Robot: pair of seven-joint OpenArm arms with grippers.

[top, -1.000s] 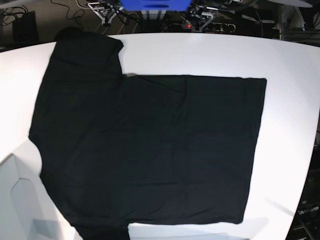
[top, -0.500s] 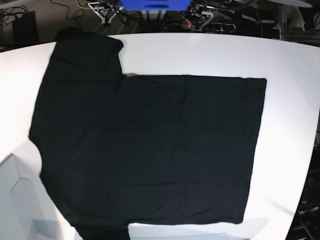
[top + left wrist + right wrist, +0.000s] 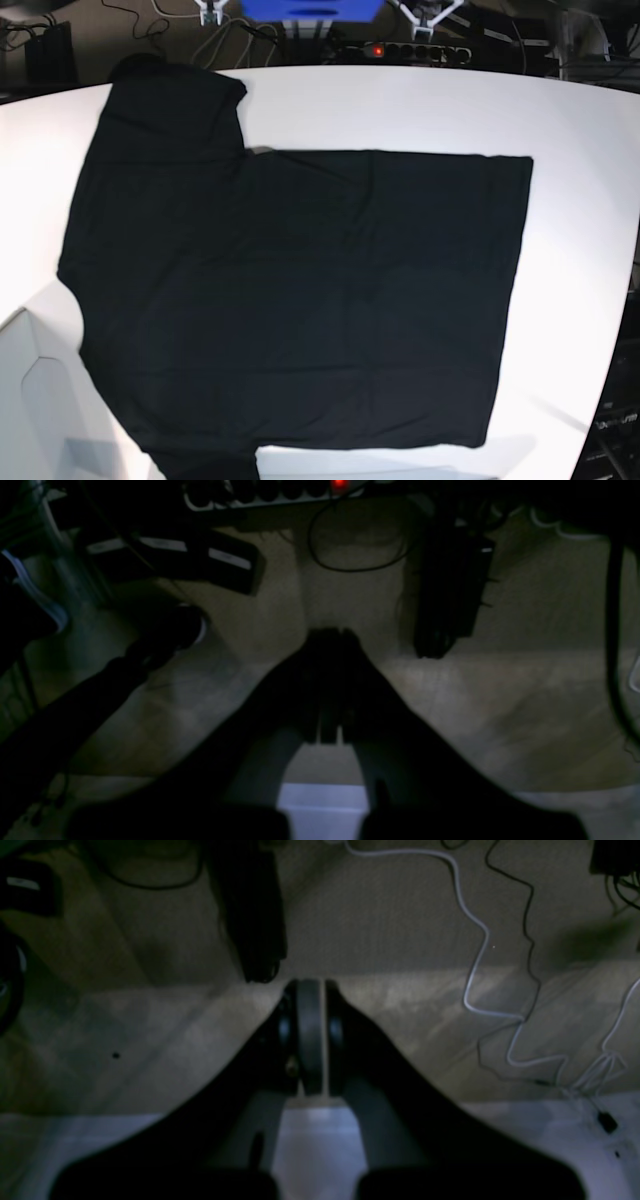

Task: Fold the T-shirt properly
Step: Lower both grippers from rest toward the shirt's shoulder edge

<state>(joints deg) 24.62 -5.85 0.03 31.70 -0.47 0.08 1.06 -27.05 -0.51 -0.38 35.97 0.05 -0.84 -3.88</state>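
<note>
The left gripper is seen in its wrist view with the jaws pressed together and nothing between them, held above a dim floor where a power strip with a red light and black cables are laid. The right gripper is likewise clenched on nothing, its two dark fingers met over a floor crossed by a white cable; a pale table edge is shown below it. In the base view only small parts of both arms are glimpsed at the top edge, well apart from the cloth. The black T-shirt is spread flat across the white table, one sleeve laid toward the far left corner, the hem side turned to the right
</note>
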